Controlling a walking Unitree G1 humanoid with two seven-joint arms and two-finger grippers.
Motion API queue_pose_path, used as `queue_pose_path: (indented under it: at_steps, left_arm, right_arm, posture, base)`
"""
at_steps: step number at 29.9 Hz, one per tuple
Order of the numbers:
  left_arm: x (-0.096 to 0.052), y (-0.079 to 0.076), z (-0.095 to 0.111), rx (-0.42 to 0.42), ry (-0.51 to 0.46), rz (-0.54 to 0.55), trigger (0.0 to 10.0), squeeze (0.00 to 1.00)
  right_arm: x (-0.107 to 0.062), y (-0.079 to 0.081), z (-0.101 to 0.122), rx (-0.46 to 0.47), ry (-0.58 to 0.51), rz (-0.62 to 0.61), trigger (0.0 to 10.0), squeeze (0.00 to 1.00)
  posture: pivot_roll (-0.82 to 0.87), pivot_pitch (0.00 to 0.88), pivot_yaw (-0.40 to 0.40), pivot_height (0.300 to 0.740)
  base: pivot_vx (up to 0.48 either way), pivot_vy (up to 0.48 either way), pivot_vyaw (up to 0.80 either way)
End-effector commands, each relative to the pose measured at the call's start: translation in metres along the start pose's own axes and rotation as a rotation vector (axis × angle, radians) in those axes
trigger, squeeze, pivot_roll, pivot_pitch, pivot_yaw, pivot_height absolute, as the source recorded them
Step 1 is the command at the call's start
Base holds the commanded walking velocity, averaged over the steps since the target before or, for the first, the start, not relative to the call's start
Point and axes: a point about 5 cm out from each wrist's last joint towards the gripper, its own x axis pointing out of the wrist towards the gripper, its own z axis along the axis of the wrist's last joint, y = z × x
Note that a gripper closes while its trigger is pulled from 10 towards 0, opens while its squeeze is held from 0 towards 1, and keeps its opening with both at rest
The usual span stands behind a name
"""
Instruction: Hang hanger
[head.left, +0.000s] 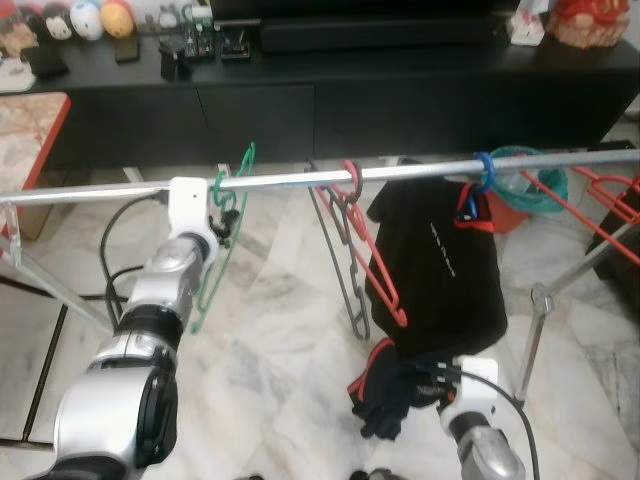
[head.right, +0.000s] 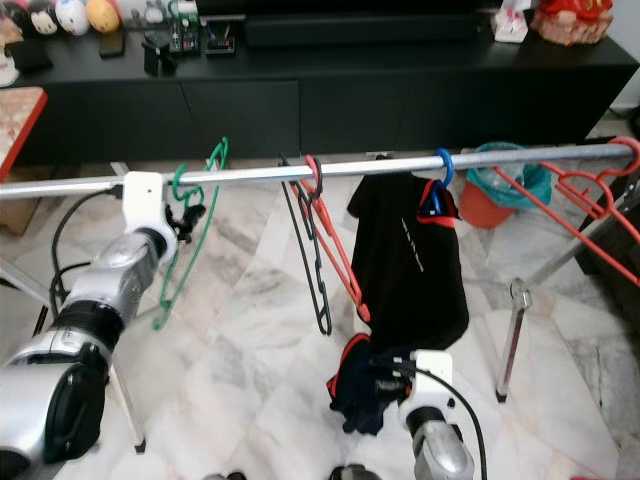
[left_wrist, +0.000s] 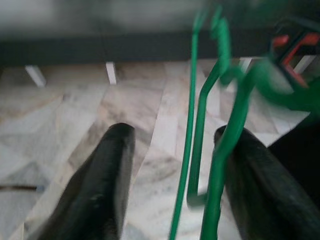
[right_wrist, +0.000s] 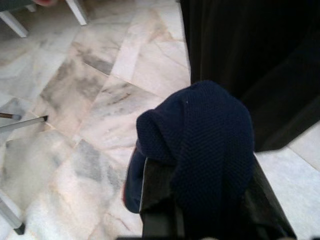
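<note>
A green hanger (head.left: 222, 250) hangs by its hook on the silver rail (head.left: 300, 180) of a drying rack. My left gripper (head.left: 224, 222) is raised just under the rail beside it. In the left wrist view its black fingers (left_wrist: 112, 165) stand open, with the green hanger's wires (left_wrist: 200, 140) between them, close to one finger. Low down, my right gripper (head.left: 415, 388) is shut on a bunched dark navy garment (right_wrist: 205, 135), which drapes over its fingers near the hem of a hanging black T-shirt (head.left: 440, 260).
Further along the rail hang a dark grey hanger (head.left: 340, 260), a red hanger (head.left: 375, 260), the T-shirt's blue hook (head.left: 484, 168) and red hangers (head.left: 600, 200). A rack leg (head.left: 535, 330) stands on the right. A black cabinet (head.left: 350, 90) and a teal basket (head.left: 530, 180) lie behind.
</note>
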Motion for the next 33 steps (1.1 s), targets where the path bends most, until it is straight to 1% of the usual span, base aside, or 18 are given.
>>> queue_pose_path:
  at_steps: [1, 4, 5, 8, 10, 11, 12, 14, 16, 18, 19, 22, 23, 24, 25, 28, 31, 33]
  left_arm:
    - [-0.002, 0.002, 0.000, 0.009, 0.006, -0.002, 10.0, 1.00]
    - [-0.015, 0.008, -0.001, 0.024, -0.013, -0.013, 10.0, 1.00]
    - [-0.015, 0.008, -0.001, 0.024, -0.013, -0.013, 10.0, 1.00]
    - [-0.033, 0.012, -0.001, 0.055, -0.030, -0.021, 10.0, 1.00]
    - [-0.048, 0.009, 0.003, 0.056, -0.095, -0.054, 10.0, 1.00]
    - [-0.057, 0.004, 0.006, 0.024, -0.170, -0.089, 10.0, 0.00]
    - [-0.057, 0.004, 0.006, 0.024, -0.170, -0.089, 10.0, 0.00]
    - [-0.066, -0.001, 0.002, 0.011, -0.211, -0.101, 10.0, 0.00]
    - [-0.074, -0.004, -0.005, 0.027, -0.218, -0.108, 10.0, 0.00]
    - [-0.086, -0.005, -0.016, 0.035, -0.213, -0.077, 10.0, 0.00]
    - [-0.086, -0.005, -0.016, 0.035, -0.213, -0.077, 10.0, 0.00]
    - [-0.101, 0.002, -0.032, 0.070, -0.229, 0.028, 10.0, 0.00]
    - [-0.105, 0.008, -0.041, 0.109, -0.223, 0.084, 10.0, 0.00]
    - [-0.106, 0.013, -0.050, 0.110, -0.214, 0.124, 10.0, 0.00]
    - [-0.107, 0.014, -0.053, 0.107, -0.212, 0.133, 10.0, 0.00]
    - [-0.106, 0.019, -0.065, 0.149, -0.170, 0.151, 10.0, 0.00]
    - [-0.104, 0.020, -0.071, 0.136, -0.153, 0.161, 10.0, 0.00]
    - [-0.100, 0.015, -0.075, 0.135, -0.149, 0.155, 10.0, 0.00]
  right_arm:
    - [-0.001, 0.000, -0.003, 0.008, 0.013, -0.006, 10.0, 0.00]
    - [0.007, 0.003, 0.002, 0.010, 0.016, 0.002, 10.0, 0.00]
    - [0.007, 0.003, 0.002, 0.010, 0.016, 0.002, 10.0, 0.00]
    - [0.016, 0.007, 0.008, 0.013, 0.018, 0.008, 10.0, 0.00]
    - [0.022, 0.011, 0.013, 0.017, 0.018, 0.012, 10.0, 0.00]
    - [0.025, 0.012, 0.015, 0.018, 0.017, 0.012, 10.0, 0.00]
    - [0.025, 0.012, 0.015, 0.018, 0.017, 0.012, 10.0, 0.00]
    - [0.028, 0.014, 0.017, 0.020, 0.019, 0.010, 10.0, 0.00]
    - [0.030, 0.015, 0.019, 0.021, 0.019, 0.006, 10.0, 0.00]
    - [0.033, 0.015, 0.021, 0.029, 0.017, -0.006, 10.0, 0.00]
    - [0.033, 0.015, 0.021, 0.029, 0.017, -0.006, 10.0, 0.00]
    - [0.035, 0.014, 0.023, 0.042, 0.014, -0.020, 10.0, 0.00]
    - [0.036, 0.014, 0.024, 0.040, 0.015, -0.022, 10.0, 0.00]
    - [0.037, 0.014, 0.025, 0.038, 0.016, -0.023, 10.0, 0.00]
    - [0.037, 0.014, 0.025, 0.038, 0.016, -0.024, 10.0, 0.00]
    - [0.039, 0.014, 0.027, 0.035, 0.015, -0.025, 10.0, 0.00]
    - [0.040, 0.013, 0.029, 0.034, 0.012, -0.031, 10.0, 0.00]
    - [0.042, 0.012, 0.033, 0.039, 0.003, -0.043, 10.0, 0.00]
  posture:
    - [-0.08, 0.109, -0.012, 0.740]
    - [-0.05, 0.068, -0.018, 0.740]
    - [-0.05, 0.068, -0.018, 0.740]
    - [-0.03, 0.037, -0.020, 0.740]
    - [-0.03, 0.008, -0.018, 0.740]
    - [-0.02, 0.000, -0.018, 0.740]
    - [-0.02, 0.000, -0.018, 0.740]
    - [-0.02, 0.000, -0.015, 0.740]
    - [-0.03, 0.000, -0.014, 0.740]
    - [-0.03, 0.000, -0.012, 0.740]
    - [-0.03, 0.000, -0.012, 0.740]
    - [-0.02, 0.000, -0.013, 0.740]
    - [-0.02, 0.000, -0.016, 0.740]
    - [-0.02, 0.000, -0.019, 0.740]
    - [-0.02, 0.000, -0.019, 0.740]
    - [-0.02, 0.000, -0.022, 0.740]
    - [-0.02, 0.000, -0.023, 0.740]
    - [-0.02, 0.000, -0.020, 0.740]
  base:
    - [0.000, 0.000, 0.00]
    - [0.000, 0.000, 0.00]
    - [0.000, 0.000, 0.00]
    - [0.000, 0.000, 0.00]
    - [0.000, 0.000, 0.00]
    - [0.000, 0.000, 0.00]
    - [0.000, 0.000, 0.00]
    - [0.000, 0.000, 0.00]
    - [0.000, 0.000, 0.00]
    - [0.000, 0.000, 0.00]
    - [0.000, 0.000, 0.00]
    - [0.000, 0.000, 0.00]
    - [0.000, 0.000, 0.00]
    - [0.000, 0.000, 0.00]
    - [0.000, 0.000, 0.00]
    - [0.000, 0.000, 0.00]
    - [0.000, 0.000, 0.00]
    - [-0.124, 0.000, 0.00]
